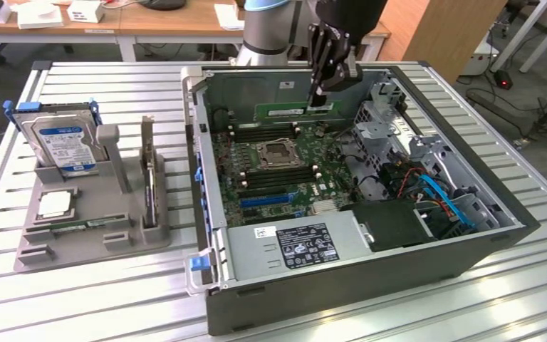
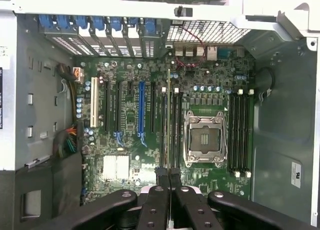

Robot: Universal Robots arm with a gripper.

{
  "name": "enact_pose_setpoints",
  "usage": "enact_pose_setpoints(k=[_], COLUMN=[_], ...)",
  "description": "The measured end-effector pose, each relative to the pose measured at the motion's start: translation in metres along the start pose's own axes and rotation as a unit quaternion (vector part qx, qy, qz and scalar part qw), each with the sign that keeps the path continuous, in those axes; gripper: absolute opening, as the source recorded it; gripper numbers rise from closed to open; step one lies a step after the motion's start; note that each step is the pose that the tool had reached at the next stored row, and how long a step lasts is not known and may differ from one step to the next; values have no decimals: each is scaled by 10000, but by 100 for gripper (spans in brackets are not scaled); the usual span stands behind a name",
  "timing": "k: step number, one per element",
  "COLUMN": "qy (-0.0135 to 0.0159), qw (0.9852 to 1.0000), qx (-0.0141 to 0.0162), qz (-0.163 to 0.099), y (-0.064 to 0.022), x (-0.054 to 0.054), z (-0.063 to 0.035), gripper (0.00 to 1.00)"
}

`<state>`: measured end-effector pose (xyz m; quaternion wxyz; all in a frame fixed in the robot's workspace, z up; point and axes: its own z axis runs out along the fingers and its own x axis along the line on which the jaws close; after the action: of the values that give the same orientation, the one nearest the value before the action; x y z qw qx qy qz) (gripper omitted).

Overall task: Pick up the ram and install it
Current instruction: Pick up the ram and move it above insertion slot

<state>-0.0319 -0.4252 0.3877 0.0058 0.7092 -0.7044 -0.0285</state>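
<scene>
Claw [image 2: 169,173] pressed tight on the ram [image 2: 168,115], edge-on over the motherboard [image 2: 128,121].

A robotics lab: slotted aluminium bench [image 1: 112,78], open computer case [image 1: 350,299], office desks [image 1: 159,18] behind.

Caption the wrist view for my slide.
Gripper shut on the ram, held edge-on over the motherboard inside the open computer case.

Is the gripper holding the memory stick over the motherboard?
Yes, the gripper is shut on one end of the green memory stick, holding it over the motherboard inside the open computer case.
</scene>
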Motion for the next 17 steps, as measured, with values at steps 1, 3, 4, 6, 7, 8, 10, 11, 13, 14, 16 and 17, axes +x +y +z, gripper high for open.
enact_pose_setpoints(k=[1,3,4,6,7,8,10,11,13,14,16,17], qy=[-5,-28,-44,-71,-79,-82,-84,-84,-84,-84,-84,-84], qw=[10000,10000,10000,10000,10000,10000,10000,10000,10000,10000,10000,10000], qx=[0,1,2,4,4,4,4,4,4,4,4,4], qz=[0,-2,-3,-3,-4,-4,-4,-4,-4,-4,-4,-4], y=[0,-1,-2,-3,-3,-4,-5,-6,-8,-8,-10,-10], x=[0,1,1,2,2,3,4,4,5,5,6,7], z=[10,25,34,53,64,79,110,126,155,170,197,208], gripper=[10,10,10,10,10,10,10,10,10,10,10,10])
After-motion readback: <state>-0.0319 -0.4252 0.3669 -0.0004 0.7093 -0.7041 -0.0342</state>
